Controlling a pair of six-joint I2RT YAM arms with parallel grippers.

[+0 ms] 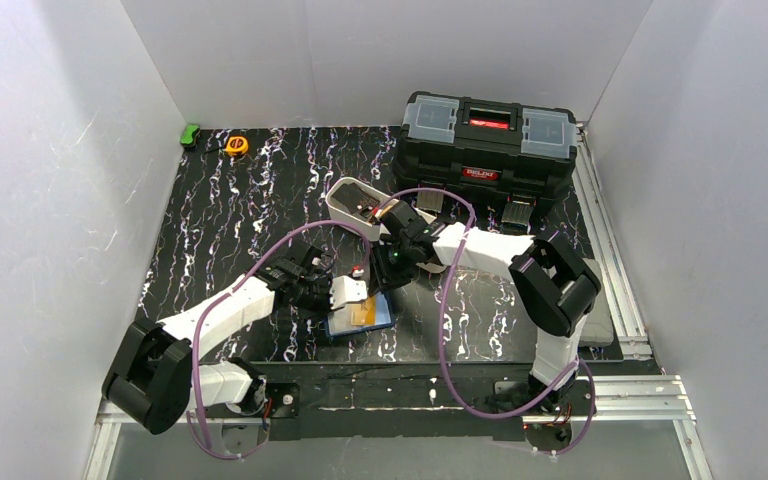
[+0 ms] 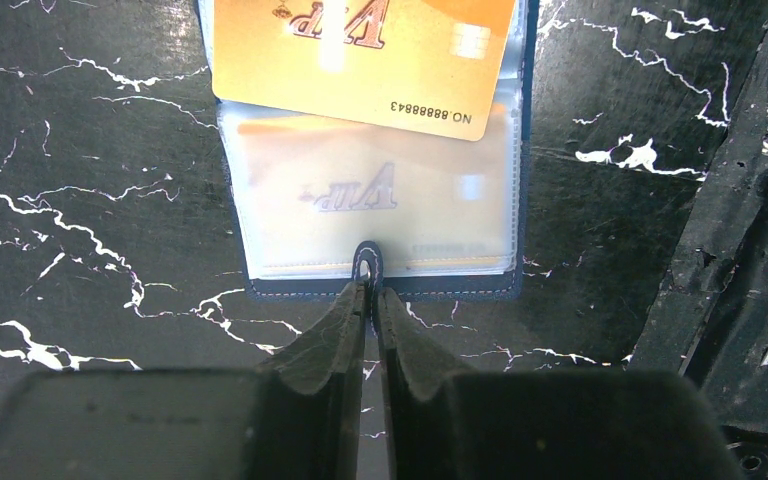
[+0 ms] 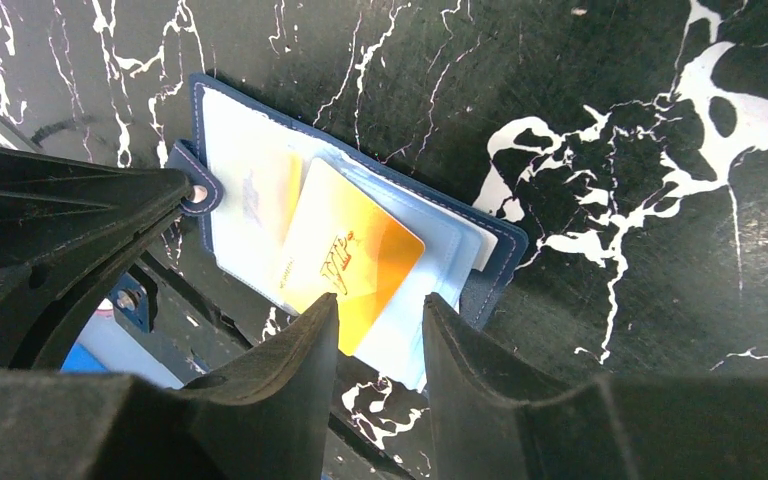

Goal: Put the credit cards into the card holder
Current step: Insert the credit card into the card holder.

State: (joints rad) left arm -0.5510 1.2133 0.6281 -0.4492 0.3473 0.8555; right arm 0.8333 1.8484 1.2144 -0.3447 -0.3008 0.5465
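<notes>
At the lower centre of the overhead view, the card holder [image 1: 385,312] lies open on the black marbled surface [image 1: 240,220], partly covered by both claws. In the left wrist view, the left claw [image 2: 371,292] is pinched shut on the holder's snap tab [image 2: 367,264] at the bottom middle of the frame. Above the tab, a sleeved card [image 2: 370,195] sits under clear plastic and shows as a pale, frosted shape with its lettering still visible. A loose orange card [image 2: 360,60] lies over the sleeve, its top cut off by the frame edge. The right claw [image 3: 380,308] hangs narrowly open over that loose card. One finger [image 3: 280,390] hides the card's lower corner, and whether it touches the card cannot be told. At the upper right of the overhead view stands a black toolbox [image 1: 488,140]. A white tray [image 1: 352,200] lies beside it, partly hidden by the right arm, its contents too small to make out.
</notes>
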